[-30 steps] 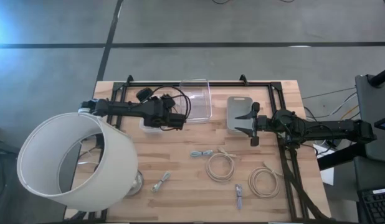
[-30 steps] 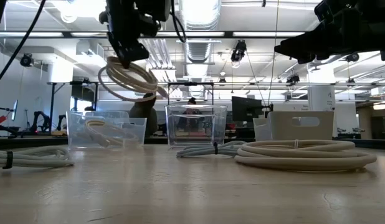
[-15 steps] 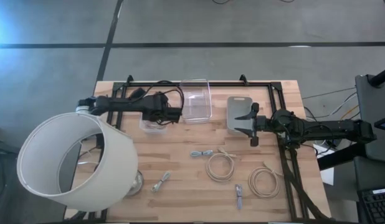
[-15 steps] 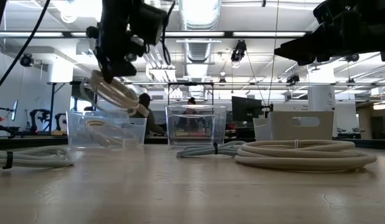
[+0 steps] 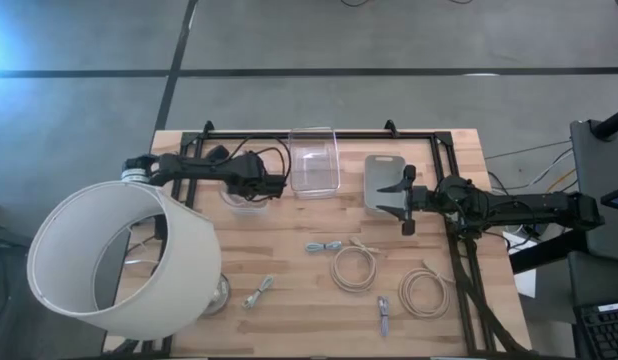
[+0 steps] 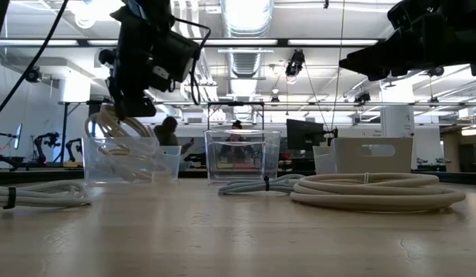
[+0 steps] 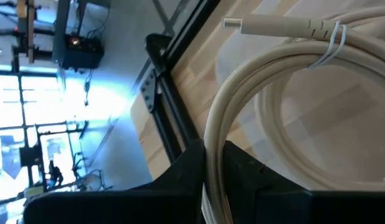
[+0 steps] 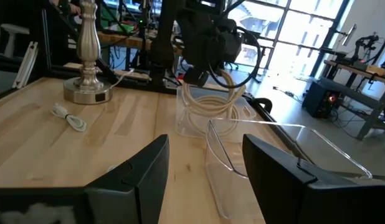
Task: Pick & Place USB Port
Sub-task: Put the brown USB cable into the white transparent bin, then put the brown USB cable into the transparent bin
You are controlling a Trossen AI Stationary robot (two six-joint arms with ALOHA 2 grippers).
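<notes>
My left gripper (image 5: 266, 186) is above the left clear bin (image 5: 242, 201) by the table's far side, shut on a coiled beige USB cable (image 7: 255, 93). In the low view the coil (image 6: 113, 131) hangs under the gripper (image 6: 129, 108) and dips into the bin (image 6: 132, 160), where another beige coil lies. My right gripper (image 5: 403, 203) hovers open at the right of the grey container (image 5: 383, 178), touching nothing. Its wrist view (image 8: 205, 168) looks across at the left bin (image 8: 208, 115). My left gripper pinches the coil's bundled strands (image 7: 212, 146) between its two fingers (image 7: 186, 168), coming from above. The coil hangs below the fingers with its lower part inside the clear bin. Its plug end (image 7: 242, 25) and a tie (image 7: 332, 40) lie on the far side of the loop.
A second clear bin (image 5: 314, 160) stands between the left bin and the grey container. Two beige coils (image 5: 354, 268) (image 5: 424, 292) and small grey cables (image 5: 324, 246) (image 5: 259, 292) (image 5: 383, 315) lie on the near half. A large lamp shade (image 5: 119, 260) covers the near left corner.
My left gripper has moved toward the table's left edge and down, still shut on the cable. The coil, which hung clear above the bin a second ago, now reaches down into the left clear bin.
</notes>
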